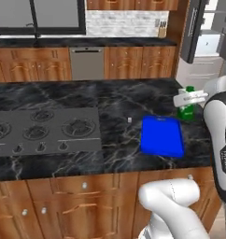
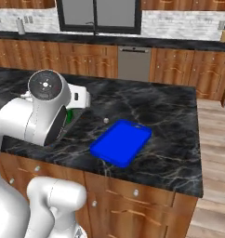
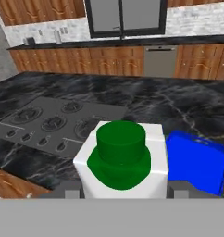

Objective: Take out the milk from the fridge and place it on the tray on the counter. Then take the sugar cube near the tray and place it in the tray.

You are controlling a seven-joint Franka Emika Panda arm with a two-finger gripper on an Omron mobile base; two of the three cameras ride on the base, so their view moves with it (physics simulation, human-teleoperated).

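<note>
The gripper (image 3: 123,192) has its jaws clamped on the milk (image 3: 121,159), one dark finger at each side of the white upper part, so the green cap sits square in the hand view and the carton hangs upright. In the left base view the milk (image 1: 186,108) is held close to the robot, in front of the counter (image 1: 115,100) and well short of the tray (image 1: 162,136), which lies bare. That position calls for a drive forward to the counter before lowering; the carton is not yet over the blue surface. The sugar cube (image 1: 129,120) rests on the marble left of the tray, near it but apart, between tray and cooktop (image 1: 42,130), untouched. The fridge (image 1: 194,29) stands behind at the right, its dark door swung open.
</note>
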